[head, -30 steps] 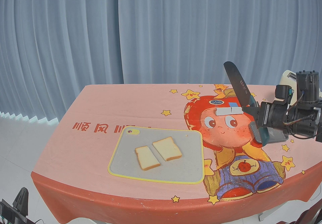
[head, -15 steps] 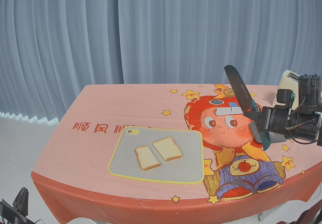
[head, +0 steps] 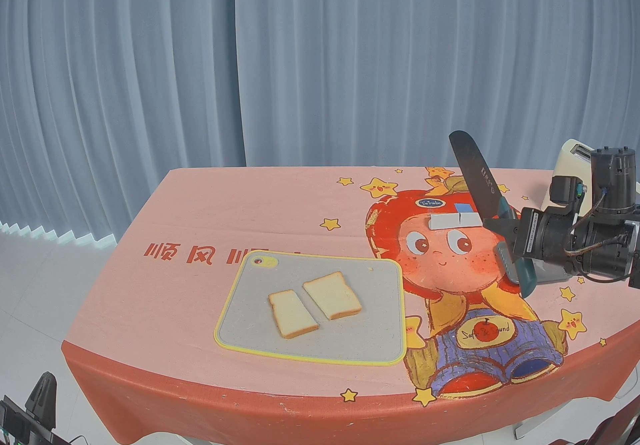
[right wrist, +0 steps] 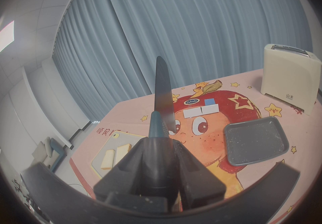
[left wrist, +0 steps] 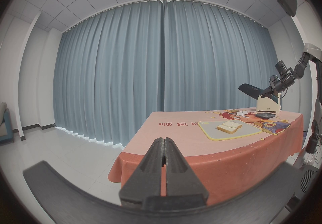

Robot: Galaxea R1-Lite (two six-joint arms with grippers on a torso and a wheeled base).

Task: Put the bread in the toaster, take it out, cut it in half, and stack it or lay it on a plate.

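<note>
Currently my right gripper (head: 508, 231) is clamped on the teal handle of the knife (head: 475, 167), up in the air over the right part of the table (head: 200, 213). The black blade points up and leans toward my left in the head view. In the right wrist view the blade (right wrist: 163, 88) stands straight out from between my fingers (right wrist: 188, 167), which grip the handle from both sides. Nothing touches the knife but my gripper.

Both bread pieces are on the cutting board (head: 373, 336), a grey mat with a yellow rim, lying flat near the middle of the table, well apart from the knife. The left bread half (head: 293, 313) and the right bread half (head: 333, 295) lie just beside each other, both flat and angled. I cannot tell if their near corners touch.

The plate (right wrist: 256, 140) is a dark rectangular tray on the cartoon print, on the right side of the table, below and beyond my right gripper. The white toaster (right wrist: 290, 75) stands upright just behind the plate at the far right edge of the table.

My left gripper (left wrist: 163, 144) is squeezed closed with nothing in it, hanging low off the table's left side and facing the table from well away.
</note>
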